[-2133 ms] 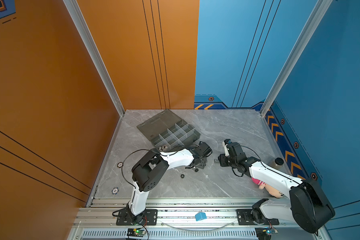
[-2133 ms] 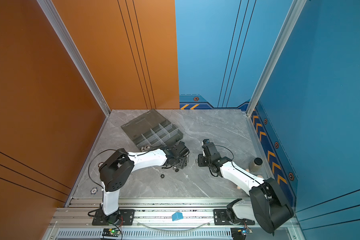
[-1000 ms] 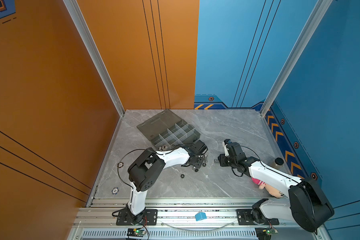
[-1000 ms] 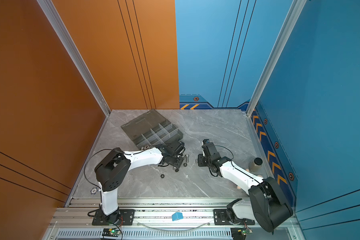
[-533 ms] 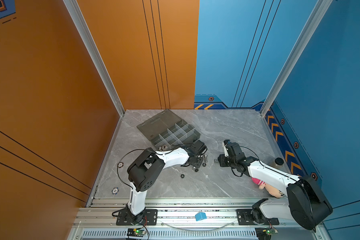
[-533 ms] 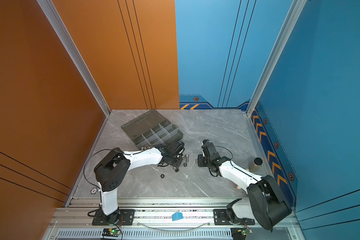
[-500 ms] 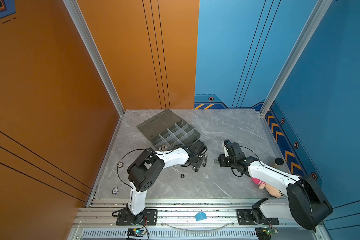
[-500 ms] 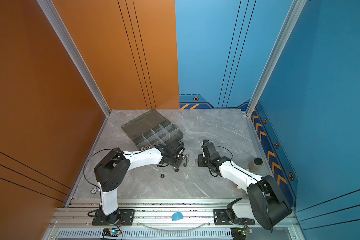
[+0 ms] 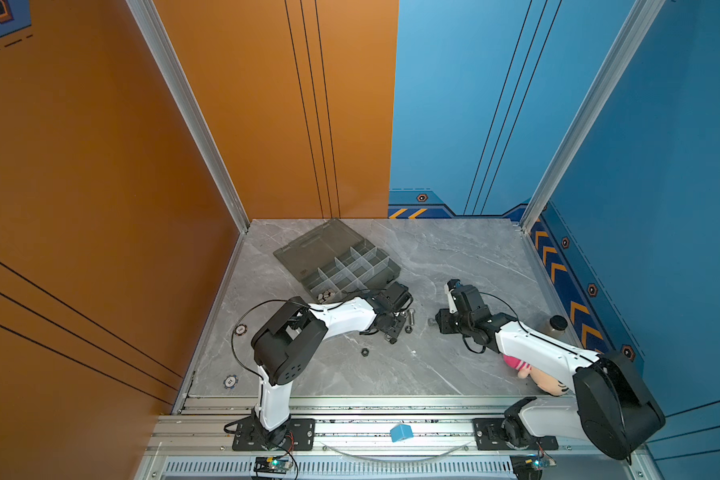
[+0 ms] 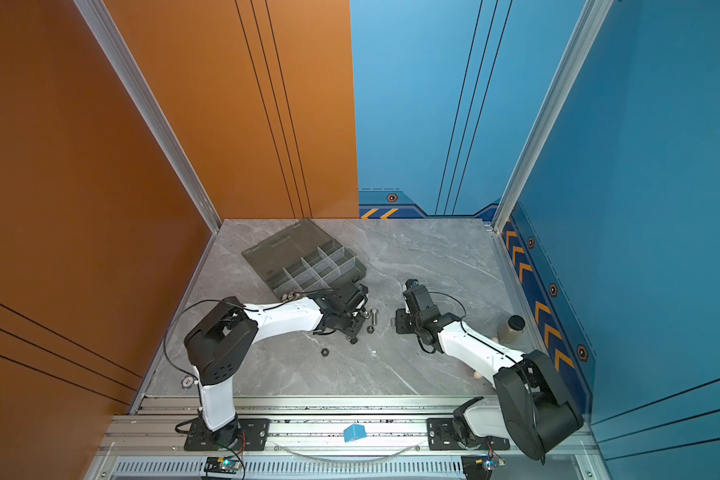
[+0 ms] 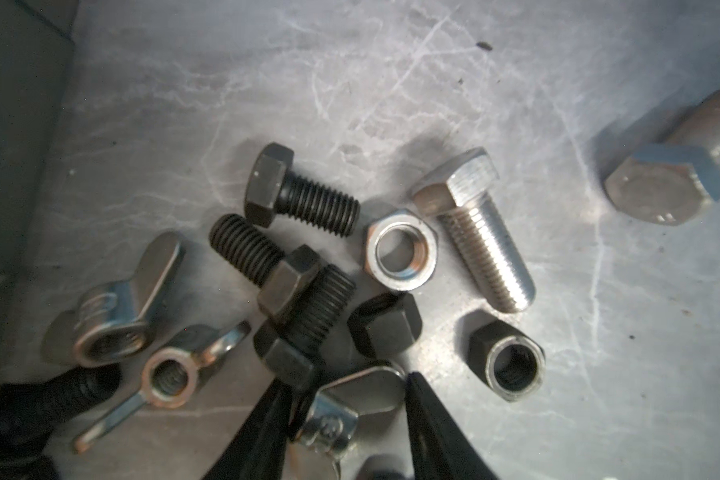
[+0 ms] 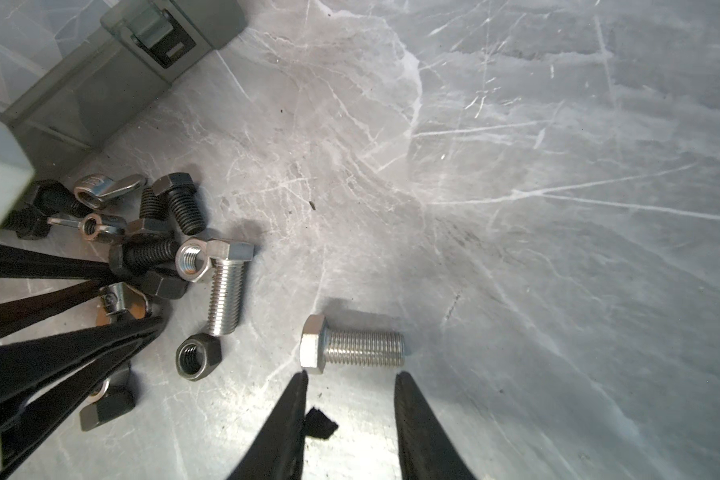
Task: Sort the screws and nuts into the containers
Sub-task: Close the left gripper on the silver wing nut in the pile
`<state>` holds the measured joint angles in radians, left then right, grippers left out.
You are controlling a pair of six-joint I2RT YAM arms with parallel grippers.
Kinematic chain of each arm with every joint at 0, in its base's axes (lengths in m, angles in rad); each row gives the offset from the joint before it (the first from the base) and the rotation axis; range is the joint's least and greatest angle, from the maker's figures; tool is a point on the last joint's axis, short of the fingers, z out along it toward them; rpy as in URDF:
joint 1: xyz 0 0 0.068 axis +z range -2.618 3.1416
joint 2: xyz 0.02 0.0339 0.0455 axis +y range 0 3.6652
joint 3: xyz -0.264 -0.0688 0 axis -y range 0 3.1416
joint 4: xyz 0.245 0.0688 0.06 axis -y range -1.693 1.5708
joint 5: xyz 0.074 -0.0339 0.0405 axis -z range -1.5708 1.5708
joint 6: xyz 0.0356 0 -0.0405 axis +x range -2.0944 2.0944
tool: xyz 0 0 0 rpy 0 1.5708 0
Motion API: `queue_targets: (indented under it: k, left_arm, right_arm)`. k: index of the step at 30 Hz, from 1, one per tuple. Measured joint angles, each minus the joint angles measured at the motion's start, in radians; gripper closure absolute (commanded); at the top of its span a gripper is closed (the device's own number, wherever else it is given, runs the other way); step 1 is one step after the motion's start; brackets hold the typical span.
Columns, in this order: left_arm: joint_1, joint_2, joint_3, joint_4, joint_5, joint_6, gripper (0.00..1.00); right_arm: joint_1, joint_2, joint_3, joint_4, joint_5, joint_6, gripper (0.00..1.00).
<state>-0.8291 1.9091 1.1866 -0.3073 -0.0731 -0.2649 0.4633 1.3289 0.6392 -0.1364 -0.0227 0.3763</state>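
1. Both top views: the organizer box [image 9: 352, 272] [image 10: 316, 266] lies open towards the back left corner of the tabletop [image 9: 454, 257]. Its lid is flat behind it. A few fasteners [image 9: 327, 296] sit in its near left compartment, too small to tell their kind.
2. Both top views: the pile of screws and nuts [image 9: 408, 320] [image 10: 371, 320] lies near the middle of the tabletop, just in front of the box. The left gripper [image 9: 393, 332] [image 10: 352, 330] is down at the pile. One loose black nut [image 9: 365, 352] [image 10: 324, 352] lies apart, nearer the front edge.
3. Both top views: the right gripper [image 9: 437, 322] [image 10: 395, 322] is low, just right of the pile. A bottle [image 9: 555, 324] stands near the right edge. A plush toy [image 9: 528, 374] lies under the right arm.
4. Left wrist view: the left fingers [image 11: 267, 424] stand open on either side of a silver wing nut [image 11: 350, 399] resting on the tabletop. Beyond it lie black bolts [image 11: 304, 195], a silver hex nut [image 11: 400, 249] and a silver bolt [image 11: 479, 232].
5. Right wrist view: the right gripper's jaws stand apart with nothing between them. A lone silver bolt [image 12: 352, 347] lies crosswise just beyond the tips. Whether they touch it cannot be told.
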Motion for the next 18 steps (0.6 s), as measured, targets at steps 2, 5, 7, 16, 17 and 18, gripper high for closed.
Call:
queue_targets:
  k: [2,5,7,16,17,18]
  left_arm:
    - [0.002,-0.002,-0.003,0.001,0.004,0.010,0.53]
    - [0.003,-0.005,-0.006,0.001,0.008,0.024,0.53]
    - [0.003,-0.005,-0.006,0.001,0.009,0.034,0.54]
    - [0.010,-0.005,-0.006,-0.003,0.012,0.049,0.64]
    - [0.011,-0.005,-0.006,-0.003,0.012,0.051,0.65]
    - [0.011,-0.005,-0.006,-0.003,0.012,0.053,0.66]
  right_arm:
    - [0.000,0.000,0.000,0.000,0.000,0.003,0.62]
    - [0.000,0.000,0.000,0.000,0.000,0.007,0.63]
    - [0.000,0.000,0.000,0.000,0.000,0.007,0.62]
    - [0.000,0.000,0.000,0.000,0.000,0.007,0.63]
    - [0.000,0.000,0.000,0.000,0.000,0.007,0.62]
    - [0.000,0.000,0.000,0.000,0.000,0.007,0.62]
